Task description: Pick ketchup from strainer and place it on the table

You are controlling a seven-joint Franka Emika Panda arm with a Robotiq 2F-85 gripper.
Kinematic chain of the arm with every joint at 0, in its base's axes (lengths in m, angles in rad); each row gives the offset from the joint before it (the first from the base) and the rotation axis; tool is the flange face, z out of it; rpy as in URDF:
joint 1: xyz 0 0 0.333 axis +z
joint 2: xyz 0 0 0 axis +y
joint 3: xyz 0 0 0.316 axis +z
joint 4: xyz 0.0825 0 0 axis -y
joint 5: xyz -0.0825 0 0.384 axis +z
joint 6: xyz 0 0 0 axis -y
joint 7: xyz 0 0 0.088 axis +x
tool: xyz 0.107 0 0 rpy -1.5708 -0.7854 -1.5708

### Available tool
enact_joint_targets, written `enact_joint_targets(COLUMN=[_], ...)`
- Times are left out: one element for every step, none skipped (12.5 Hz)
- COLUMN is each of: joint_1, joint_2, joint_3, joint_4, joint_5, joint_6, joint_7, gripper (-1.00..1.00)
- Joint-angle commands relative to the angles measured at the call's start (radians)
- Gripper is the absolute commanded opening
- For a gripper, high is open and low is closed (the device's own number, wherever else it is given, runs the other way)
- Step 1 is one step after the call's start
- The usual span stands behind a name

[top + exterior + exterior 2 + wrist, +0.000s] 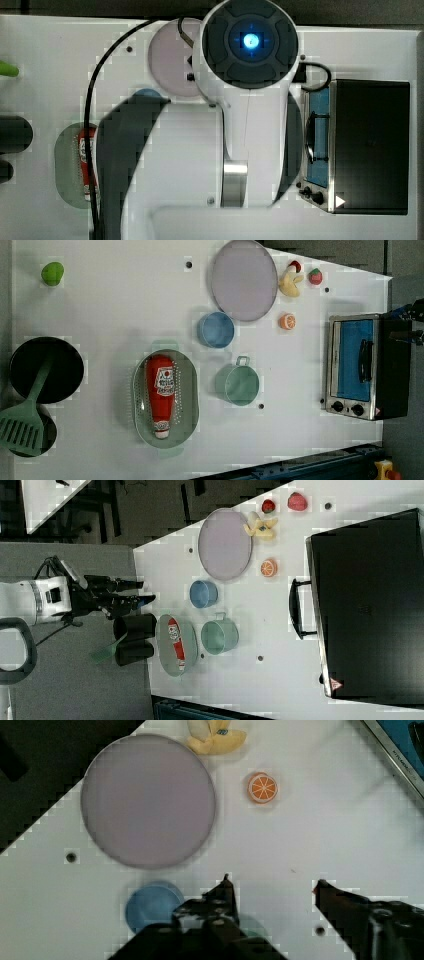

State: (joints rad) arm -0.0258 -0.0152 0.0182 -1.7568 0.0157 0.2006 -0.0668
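Observation:
The red ketchup [161,392] with its white label lies lengthwise inside the pale green strainer [189,407] on the white table [110,300]. The right view also has the ketchup [175,646] in the strainer [164,655]. In the top view the arm covers part of the strainer [67,165] and of the ketchup [86,155]. My gripper [147,593] hangs high over the table, well apart from the strainer. In the wrist view the gripper [274,886] is open with nothing between its fingers, above bare table near the blue cup [150,905].
A lilac plate [243,280], a blue cup [216,330] and a green handled cup [239,384] stand near the strainer. A toaster oven [362,365] sits at the left view's right. Black pots with a green spatula [35,390] stand at the left view's left. Toy fruit [287,321] lies beside the plate.

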Motion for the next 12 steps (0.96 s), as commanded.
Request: enact_joint_targets(joint_1=[-0.1, -0.094, -0.085, -0.074, -0.065, -0.058, -0.053, -0.048, -0.046, -0.045, -0.045, -0.044], joint_2=[-0.242, -0.236, -0.225, -0.211, -0.195, -0.178, -0.16, -0.14, -0.12, -0.098, -0.075, -0.049], joint_3=[0.048, 0.064, 0.089, 0.122, 0.161, 0.203, 0.25, 0.298, 0.349, 0.399, 0.446, 0.49], joint_4=[-0.177, -0.177, -0.177, -0.177, -0.177, -0.177, -0.177, -0.177, -0.177, -0.177, -0.177, -0.177], joint_5=[-0.002, -0.002, -0.002, -0.002, -0.002, -0.002, -0.002, -0.002, -0.002, -0.002, -0.003, -0.003], joint_6=[-0.156, -0.153, -0.144, -0.126, -0.107, -0.093, -0.08, -0.058, -0.033, 0.001, 0.037, 0.075], joint_7=[0.032, 0.032, 0.032, 0.032, 0.032, 0.032, 0.032, 0.032, 0.033, 0.034, 0.035, 0.037], gripper=[0.59, 0.81, 1.0, 1.0, 1.0, 1.0, 1.0, 1.0, 1.0, 1.0, 1.0, 1.0])
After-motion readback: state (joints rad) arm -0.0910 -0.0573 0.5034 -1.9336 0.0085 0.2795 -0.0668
